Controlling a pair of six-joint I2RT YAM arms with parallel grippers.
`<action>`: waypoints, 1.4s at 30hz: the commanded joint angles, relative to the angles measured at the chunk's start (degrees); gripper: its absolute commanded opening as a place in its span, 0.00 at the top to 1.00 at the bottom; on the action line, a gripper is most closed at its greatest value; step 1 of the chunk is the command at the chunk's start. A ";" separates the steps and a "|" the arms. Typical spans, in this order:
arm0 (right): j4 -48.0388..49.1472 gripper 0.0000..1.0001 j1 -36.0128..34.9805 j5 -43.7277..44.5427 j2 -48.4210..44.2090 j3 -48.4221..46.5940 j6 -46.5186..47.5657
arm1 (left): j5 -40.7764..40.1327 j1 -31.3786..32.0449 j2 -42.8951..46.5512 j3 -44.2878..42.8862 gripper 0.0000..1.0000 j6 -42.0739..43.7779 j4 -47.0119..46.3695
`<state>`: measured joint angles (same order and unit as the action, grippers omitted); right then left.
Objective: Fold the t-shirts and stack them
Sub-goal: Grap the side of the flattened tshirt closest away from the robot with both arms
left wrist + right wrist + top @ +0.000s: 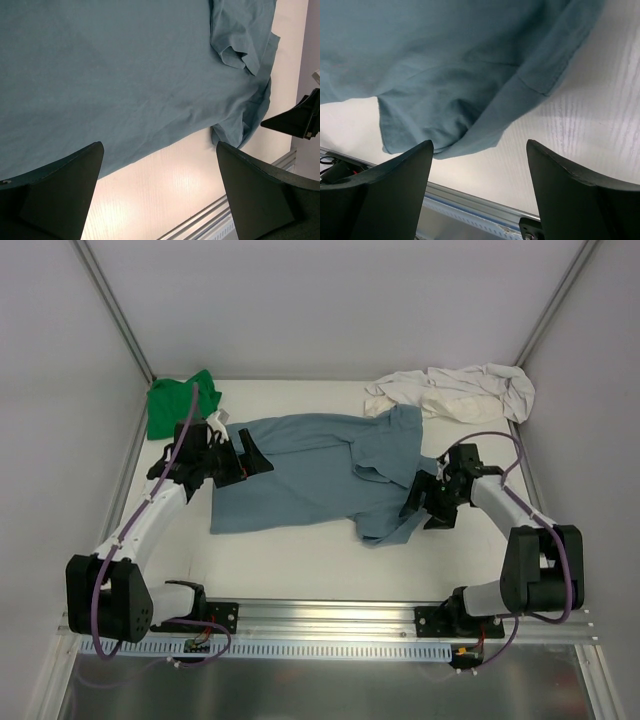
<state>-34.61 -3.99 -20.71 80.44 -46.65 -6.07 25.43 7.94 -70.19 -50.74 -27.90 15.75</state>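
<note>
- Blue shirt [310, 475]: spread mostly flat across the middle of the table [300, 560], lying sideways, with its straight hem toward the left arm and its sleeves toward the right arm. The sleeve end is rumpled, with folds near the collar.
- Green shirt [180, 402]: crumpled in the far left corner, just beyond the left arm and apart from the blue shirt.
- Cream shirt [455, 392]: bunched in a loose heap in the far right corner, close to the upper sleeve of the blue shirt.
- Left gripper [256, 458]: over the hem end of the blue shirt; its wrist view shows the jaws spread wide with nothing between them.
- Right gripper [425, 508]: beside the lower sleeve of the blue shirt, jaws parted and holding nothing, with the sleeve edge just ahead of the fingers [395, 185].
</note>
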 commanded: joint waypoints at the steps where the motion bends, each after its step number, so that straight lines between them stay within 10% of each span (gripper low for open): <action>1: -0.10 0.20 -1.81 -0.56 0.41 -3.26 -1.49 | 0.06 0.67 -0.29 -2.08 0.01 0.30 0.07; 9: -0.46 0.23 -3.66 0.49 2.26 -3.71 -1.41 | -0.12 0.67 -0.73 -2.61 0.01 0.39 -0.19; 16: -0.63 0.84 -3.66 1.37 3.40 -2.04 -0.97 | -0.29 0.67 -0.56 -2.61 0.01 0.83 0.34; 21: -1.34 1.00 -3.66 2.25 2.26 -0.90 -0.79 | -0.30 0.67 -0.30 -2.26 0.01 1.09 0.60; 42: -16.80 1.00 5.92 15.43 -12.68 -2.21 5.54 | 0.76 0.76 -0.29 -1.47 0.01 1.80 0.16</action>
<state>-47.00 0.12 -8.45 69.36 -46.94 -2.59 25.15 7.94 -71.16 -51.35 -27.00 16.64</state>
